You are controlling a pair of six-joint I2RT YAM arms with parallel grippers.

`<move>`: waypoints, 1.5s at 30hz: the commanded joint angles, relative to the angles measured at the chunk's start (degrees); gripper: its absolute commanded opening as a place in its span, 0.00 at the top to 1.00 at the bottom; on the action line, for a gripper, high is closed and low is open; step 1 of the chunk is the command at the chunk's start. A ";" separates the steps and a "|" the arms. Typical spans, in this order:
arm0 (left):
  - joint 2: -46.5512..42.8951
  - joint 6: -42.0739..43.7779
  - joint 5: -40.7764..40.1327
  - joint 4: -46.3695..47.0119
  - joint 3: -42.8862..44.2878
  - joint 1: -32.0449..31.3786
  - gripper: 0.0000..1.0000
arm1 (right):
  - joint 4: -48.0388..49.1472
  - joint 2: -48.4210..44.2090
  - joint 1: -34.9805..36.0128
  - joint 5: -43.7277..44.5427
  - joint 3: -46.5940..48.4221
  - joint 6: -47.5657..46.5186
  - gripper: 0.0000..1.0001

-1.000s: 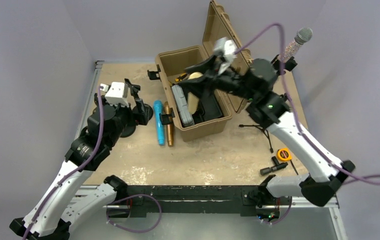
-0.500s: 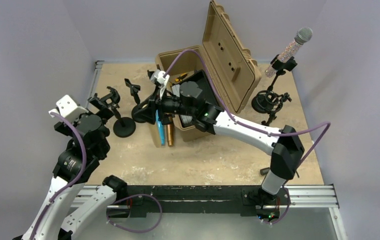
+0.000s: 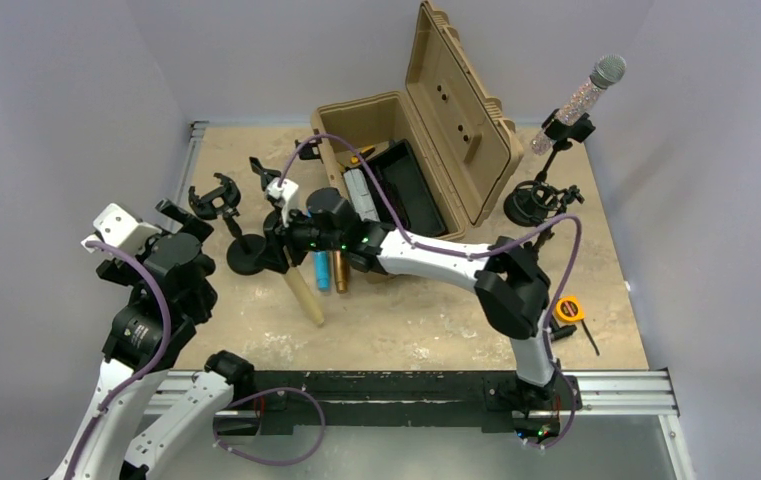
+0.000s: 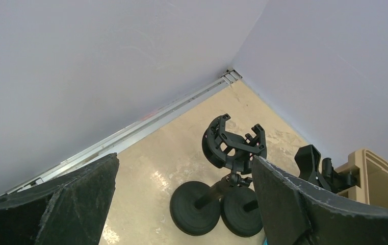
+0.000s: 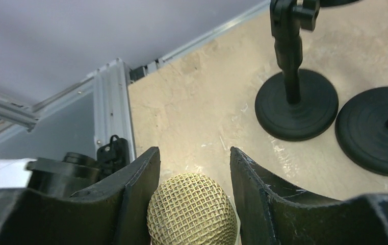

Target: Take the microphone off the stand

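Nearest the bases, on the left: left gripper spread as wide as possible, nothing between its fingers, pointed toward two empty stands. A little further in: right gripper part-closed around a gold microphone, mesh head between the two fingers, body slanting down toward the table. Cannot tell whether the tail end touches the surface. Clear of every clip, so free of any stand. Just beyond, those stands again, round black bases side by side, one topped by an open cradle clip, both holding nothing. Beside these, flat on the table against the front of the tan case: a blue microphone and a copper one, likewise out of any stand. Farthest off, at the back right: a glittery microphone seated at a tilt in the clip of a tall stand, well apart from both grippers. Judging by all that: done for the gold microphone, apart from setting it down and letting go. Not yet begun for the glittery microphone, the only one sitting in a clip, if meant by the task. Would then call for a long reach to the far right corner.
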 commanded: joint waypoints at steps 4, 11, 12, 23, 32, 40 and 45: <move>0.01 3.53 4.18 3.74 0.06 0.82 0.00 | -5.57 6.31 1.60 7.18 7.33 -1.76 1.00; -0.83 4.20 7.21 5.08 -0.62 0.82 0.00 | -1.56 10.73 1.83 17.42 8.41 -5.61 1.00; -0.70 4.27 7.84 5.23 -0.60 0.82 0.00 | -1.38 11.74 1.86 17.37 9.33 -5.69 1.00; 0.59 6.54 14.00 7.00 -0.84 0.83 0.00 | 2.86 17.61 2.72 21.76 10.98 -2.20 1.00; 1.12 7.07 15.96 7.42 -0.87 0.82 0.00 | 2.79 20.38 4.09 22.96 11.93 -2.92 0.90; 1.35 7.13 17.14 7.59 -0.87 0.82 0.00 | 2.68 22.82 4.68 24.47 13.20 -3.54 0.78; 1.44 7.24 17.29 7.58 -0.88 0.87 0.00 | 2.02 24.56 4.70 28.11 13.84 -4.67 0.70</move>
